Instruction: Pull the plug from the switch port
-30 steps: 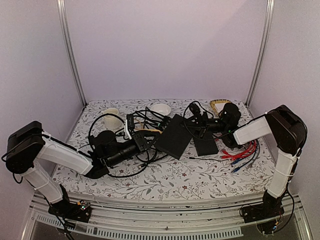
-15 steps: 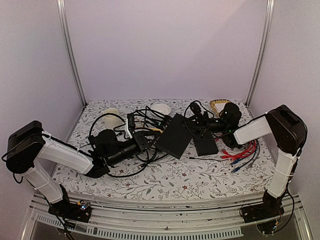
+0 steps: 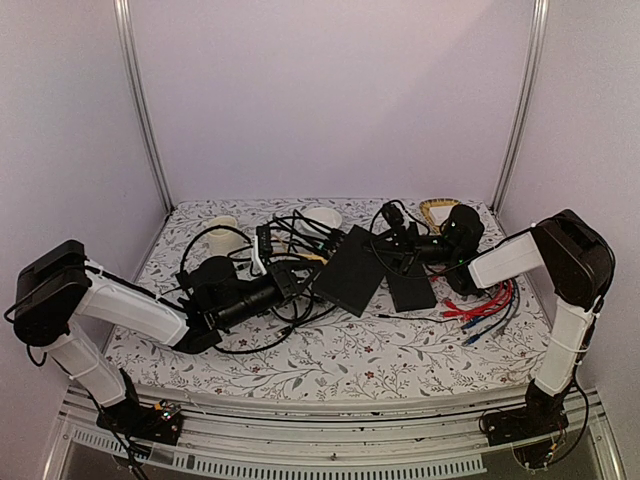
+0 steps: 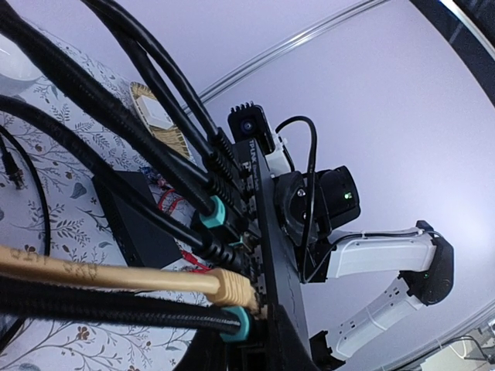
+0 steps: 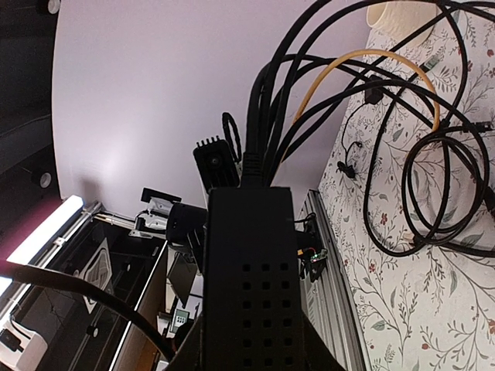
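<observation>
Bracing comes first here: my right end effector point(image 3: 392, 248) is clamped on the far end of the switch point(image 3: 350, 272), and the right wrist view shows the vented black case point(image 5: 247, 263) held squarely between the fingers. The switch is held in the air above mid-worktop point(image 3: 380, 350), tilted, just beside the shorter black box point(image 3: 412, 290). Its port edge faces my left arm.

My left end effector point(image 3: 293, 281) is up against that port edge, buried in the cable bundle point(image 3: 255, 330). The left wrist view shows a row of plugs seated in the ports: a tan one point(image 4: 232, 290) and two with teal boots point(image 4: 210, 215), the lower of them point(image 4: 236, 325) nearest the camera. The fingers themselves are hard to make out there, but they are pinching something, most likely a plug.

I judge this as the grasp step, with the extraction not yet made, since every plug I can see looks seated. The next move needs the pinch kept firm, then a straight pull along the port axis while the right arm holds the switch steady. A latch tab may need pressing first.
</observation>
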Motion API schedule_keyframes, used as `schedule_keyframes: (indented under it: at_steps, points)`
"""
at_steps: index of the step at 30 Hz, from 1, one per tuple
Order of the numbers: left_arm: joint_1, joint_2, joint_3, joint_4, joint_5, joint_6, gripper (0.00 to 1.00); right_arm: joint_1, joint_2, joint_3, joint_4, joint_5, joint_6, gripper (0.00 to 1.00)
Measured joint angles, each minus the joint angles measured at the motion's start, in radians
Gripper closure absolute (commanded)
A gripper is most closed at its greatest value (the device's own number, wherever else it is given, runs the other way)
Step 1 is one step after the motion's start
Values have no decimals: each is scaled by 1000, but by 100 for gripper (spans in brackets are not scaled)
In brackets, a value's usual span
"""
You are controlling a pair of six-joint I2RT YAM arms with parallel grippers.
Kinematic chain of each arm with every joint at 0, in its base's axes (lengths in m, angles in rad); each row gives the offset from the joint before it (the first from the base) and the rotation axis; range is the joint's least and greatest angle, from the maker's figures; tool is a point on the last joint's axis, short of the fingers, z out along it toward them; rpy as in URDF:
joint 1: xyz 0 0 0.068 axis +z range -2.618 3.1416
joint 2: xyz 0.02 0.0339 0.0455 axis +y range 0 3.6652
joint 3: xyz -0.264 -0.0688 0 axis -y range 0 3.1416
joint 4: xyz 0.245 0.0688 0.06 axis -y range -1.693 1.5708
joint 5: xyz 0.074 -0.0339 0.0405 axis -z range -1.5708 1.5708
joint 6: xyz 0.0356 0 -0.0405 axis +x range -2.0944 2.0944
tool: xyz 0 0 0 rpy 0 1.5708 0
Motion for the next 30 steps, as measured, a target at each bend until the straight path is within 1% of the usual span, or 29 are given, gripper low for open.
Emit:
schedule_keyframes:
  at_steps: [11, 17, 23, 30]
  points:
    - [-13, -3, -6, -19, -84, -91, 100, 3, -3, 0, -54, -2, -48, 98]
    - [-27, -41, -11, -92, -118, -135, 100, 10, -26, 0, -134, 2, -111, 98]
    - [-45, -88, -31, -142, -142, -165, 100, 18, -37, 0, -164, 5, -134, 98]
    - [-70, -118, -76, -127, -183, -201, 100, 33, -38, -12, -159, 11, -135, 98]
